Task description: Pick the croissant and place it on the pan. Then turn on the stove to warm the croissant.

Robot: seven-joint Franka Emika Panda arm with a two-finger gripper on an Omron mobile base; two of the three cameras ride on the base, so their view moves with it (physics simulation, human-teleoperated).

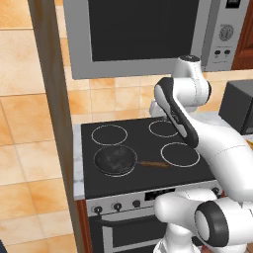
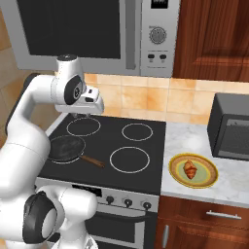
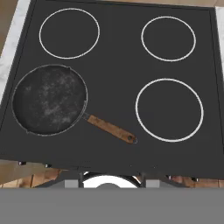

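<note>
The croissant [image 2: 190, 169] is lying on a yellow-green rimmed plate [image 2: 176, 177], on the marble bench [image 2: 228, 187] just right of the stove [image 2: 146, 182]. It is judged to be light, soft and flaky, so it is likely to be crushed or crumbled under a hard squeeze; its glazed crust may also be a little slippery. The best hold is judged to be across its thick middle, with the jaws closing over the narrow width rather than on the thin tapering ends. Since it is resting flat on the plate, the fingers would have to be brought down close to the plate surface on either side.

The pan [image 3: 49, 99] is sitting on the front left burner, its wooden handle [image 3: 109, 128] pointing toward the front right ring, and nothing is lying in it yet. It is well apart from the croissant, with the width of the cooktop between them. Small black knobs [image 2: 127, 202] are lining the silver front panel of the stove.

The gripper [image 2: 92, 103] is being held high over the middle to front of the stove, between the left and right burners, its jaws standing wide open and nothing being carried between them.

A grey microwave [image 2: 160, 36] is hanging above the stove, and a dark appliance [image 2: 231, 131] is standing on the bench beyond the plate. No brand, label or writing is being made out clearly; the microwave display and its dial markings are too small to be read.
</note>
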